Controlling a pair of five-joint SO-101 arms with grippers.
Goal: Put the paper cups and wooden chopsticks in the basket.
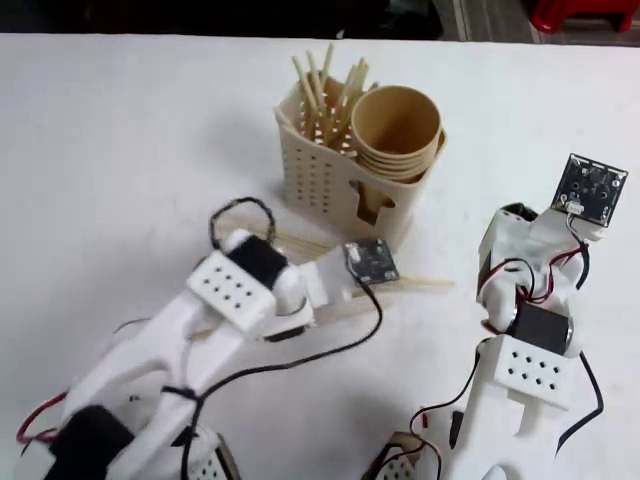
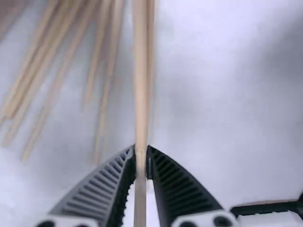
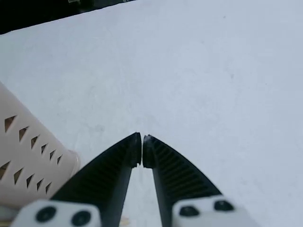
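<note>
Chopstick (image 2: 140, 85) clamped in left tool (image 2: 141, 155), sticking out past its tips, right tool (image 3: 142, 144) clenched empty beside basket (image 3: 28, 151)

Robot lab — white table (image 1: 110, 150), wired arms (image 1: 230, 290).

Your left arm (image 1: 200, 330) and right arm (image 1: 520, 300) both wear white printed shells, each with a flat plate drilled in a grid of small holes. You can see black servo blocks set between the white parts, and thin black and red cables (image 1: 350, 345) looping along the links. Each wrist carries a small dark camera board (image 1: 371, 262). Your left tool (image 2: 140, 153) and right tool (image 3: 142, 142) have black, ribbed, tapering fingers on white bases with dark screw holes.
</note>
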